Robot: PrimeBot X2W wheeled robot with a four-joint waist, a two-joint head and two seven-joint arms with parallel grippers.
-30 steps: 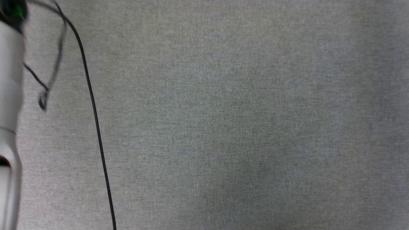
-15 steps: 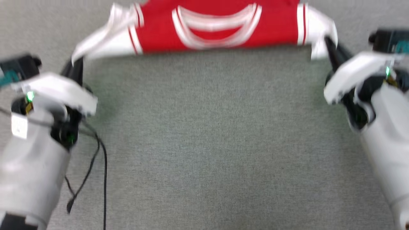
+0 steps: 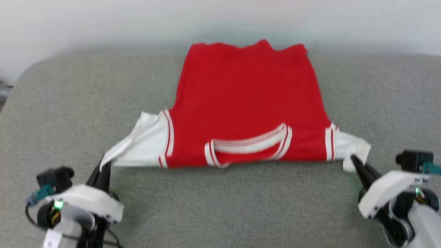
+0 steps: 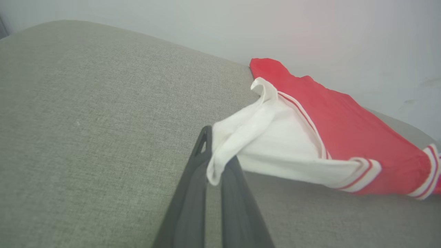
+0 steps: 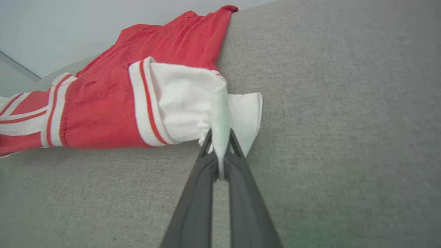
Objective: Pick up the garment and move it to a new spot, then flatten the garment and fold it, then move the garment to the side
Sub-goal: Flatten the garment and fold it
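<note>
Pinching one white sleeve [image 3: 144, 146] in the left gripper [image 3: 104, 166] and one in the right gripper [image 3: 353, 161], with the shirt [image 3: 248, 103] on the grey cushion [image 3: 69, 89], we should pull evenly outward to flatten it.

We see the garment [image 3: 248, 103] as matt cloth with ribbed trim, the grey surface [image 3: 220, 206] as coarse woven fabric, the left gripper [image 4: 217, 148] and right gripper [image 5: 220, 136] as smooth matt dark plastic.
</note>
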